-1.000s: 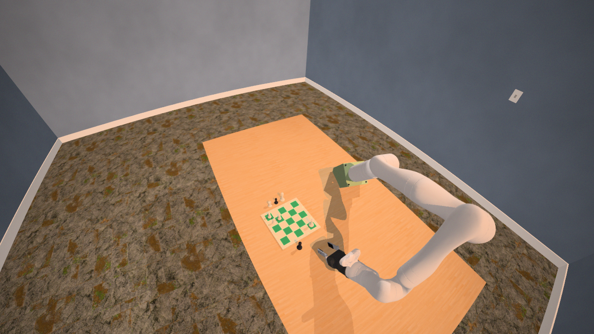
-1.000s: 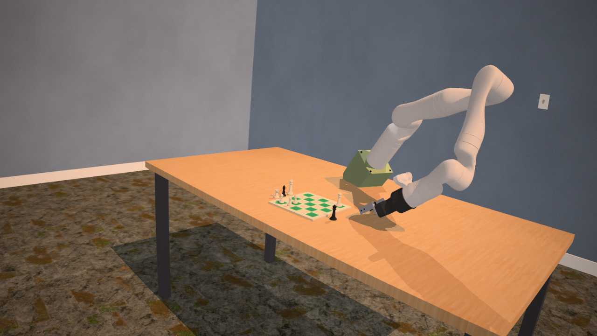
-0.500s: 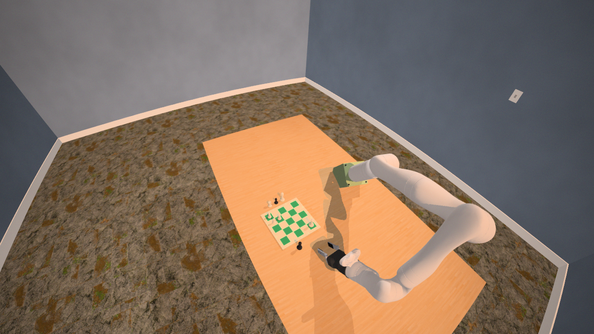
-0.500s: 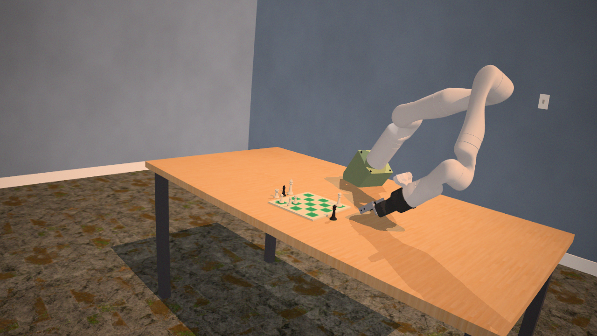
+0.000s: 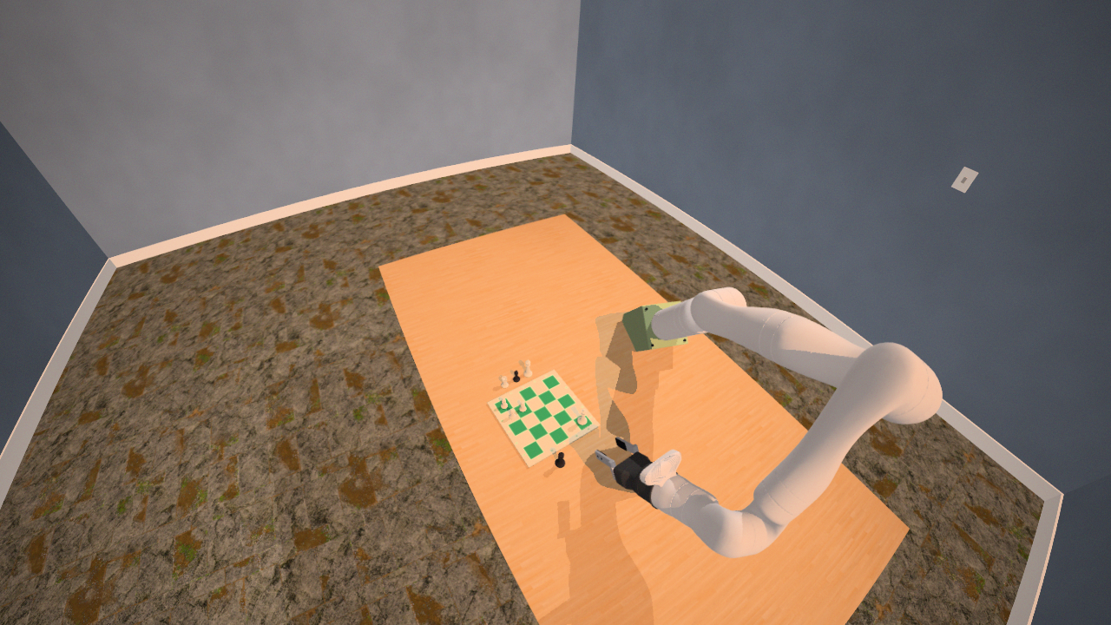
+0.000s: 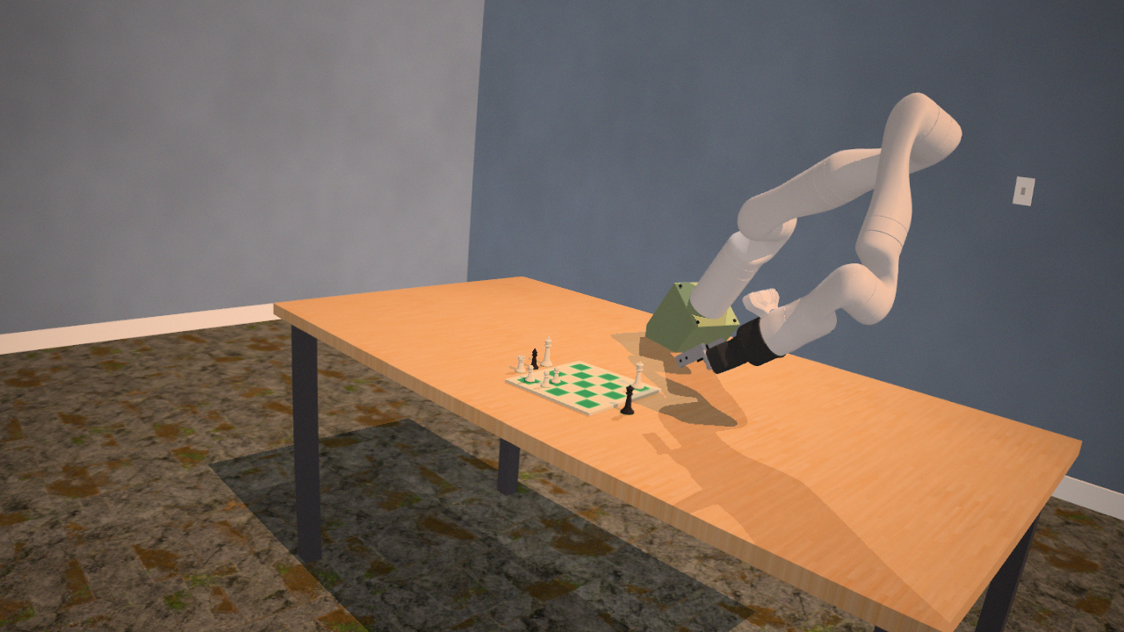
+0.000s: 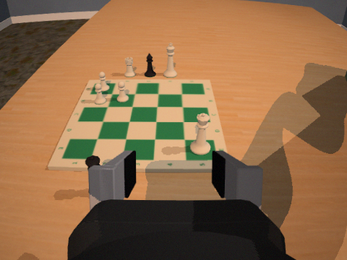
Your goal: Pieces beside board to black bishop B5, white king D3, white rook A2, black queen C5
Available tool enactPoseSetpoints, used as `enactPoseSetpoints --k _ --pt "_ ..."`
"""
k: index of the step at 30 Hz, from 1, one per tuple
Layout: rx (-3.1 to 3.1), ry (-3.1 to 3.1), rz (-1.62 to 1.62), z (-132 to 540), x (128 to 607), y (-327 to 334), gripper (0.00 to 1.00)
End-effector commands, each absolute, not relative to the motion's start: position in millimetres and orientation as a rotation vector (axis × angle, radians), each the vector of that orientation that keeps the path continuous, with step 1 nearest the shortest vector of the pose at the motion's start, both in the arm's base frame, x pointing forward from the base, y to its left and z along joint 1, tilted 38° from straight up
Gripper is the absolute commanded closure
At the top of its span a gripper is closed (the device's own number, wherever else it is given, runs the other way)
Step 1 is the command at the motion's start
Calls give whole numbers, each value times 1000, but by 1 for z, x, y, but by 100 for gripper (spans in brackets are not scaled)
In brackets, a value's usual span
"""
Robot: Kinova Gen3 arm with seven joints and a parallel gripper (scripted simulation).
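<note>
The green and cream board [image 7: 141, 121] lies on the table, also in the top and exterior views [image 5: 543, 417] [image 6: 583, 385]. Beyond its far edge stand the white rook [image 7: 129, 66], the black bishop [image 7: 150, 65] and the white king [image 7: 170, 60]. The black queen [image 5: 559, 461] [image 6: 627, 399] stands upright off the near edge. In the wrist view only its top [image 7: 92, 162] shows behind my left finger. My gripper [image 7: 173, 167] [image 5: 617, 453] [image 6: 691, 357] is open and empty, low over the table at the board's near edge, to the right of the black queen.
Three white pawns [image 7: 108, 89] stand in the board's far left corner. A tall white piece [image 7: 201, 134] stands in the near right corner, just ahead of my right finger. The arm's green base block [image 6: 691, 318] sits behind the board on the table.
</note>
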State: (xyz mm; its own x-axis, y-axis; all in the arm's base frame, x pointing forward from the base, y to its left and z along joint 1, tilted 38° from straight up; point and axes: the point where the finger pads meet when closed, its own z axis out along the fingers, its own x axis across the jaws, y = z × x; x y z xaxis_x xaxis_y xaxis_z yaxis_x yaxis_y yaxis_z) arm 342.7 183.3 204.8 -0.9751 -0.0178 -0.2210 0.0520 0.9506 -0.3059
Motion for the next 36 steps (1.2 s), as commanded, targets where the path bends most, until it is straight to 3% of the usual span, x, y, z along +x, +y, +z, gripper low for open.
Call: enactPoseSetpoints --k 1,21,36 --pt "28 2881 -414 224 339 180 0" --pt "91 2903 -434 223 338 166 0" --pt "675 3036 -429 183 334 114 0"
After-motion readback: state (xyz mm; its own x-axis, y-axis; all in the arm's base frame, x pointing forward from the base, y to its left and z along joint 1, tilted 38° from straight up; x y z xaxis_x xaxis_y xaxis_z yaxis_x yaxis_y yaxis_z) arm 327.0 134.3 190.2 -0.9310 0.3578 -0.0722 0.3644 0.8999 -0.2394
